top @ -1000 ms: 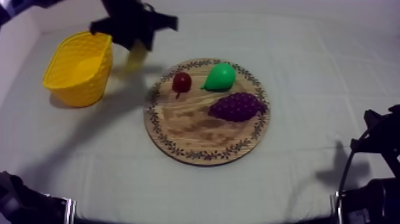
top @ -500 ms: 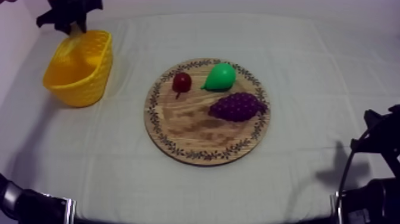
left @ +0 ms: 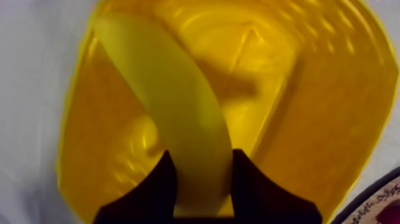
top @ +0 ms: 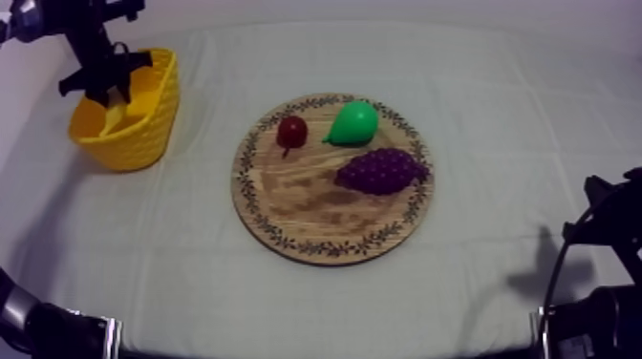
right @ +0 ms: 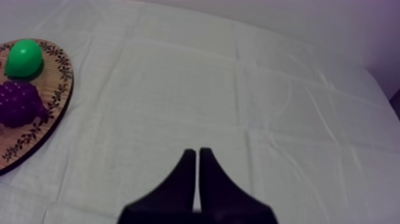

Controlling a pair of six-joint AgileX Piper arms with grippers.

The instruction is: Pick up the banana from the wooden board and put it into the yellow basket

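Note:
The yellow banana (left: 172,101) hangs inside the yellow basket (left: 321,119), its far end down toward the basket floor. My left gripper (left: 199,184) is shut on the banana's near end, one black finger on each side. From above, the left gripper (top: 107,88) stands over the basket (top: 143,138) at the table's far left, with the banana (top: 118,110) partly below the rim. The round wooden board (top: 306,210) lies mid-table. My right gripper (right: 197,159) rests low over bare cloth, its fingers together as a narrow wedge.
On the board sit a small red fruit (top: 291,131), a green pear (top: 353,124) and purple grapes (top: 380,170). The board's rim (left: 381,199) shows just beside the basket. The right arm (top: 602,286) stays at the near right edge, with the board (right: 59,80) off to its side.
My left gripper carried the banana leftward from beside the basket's right rim to above the basket, then lowered it inside. The right arm has not moved.

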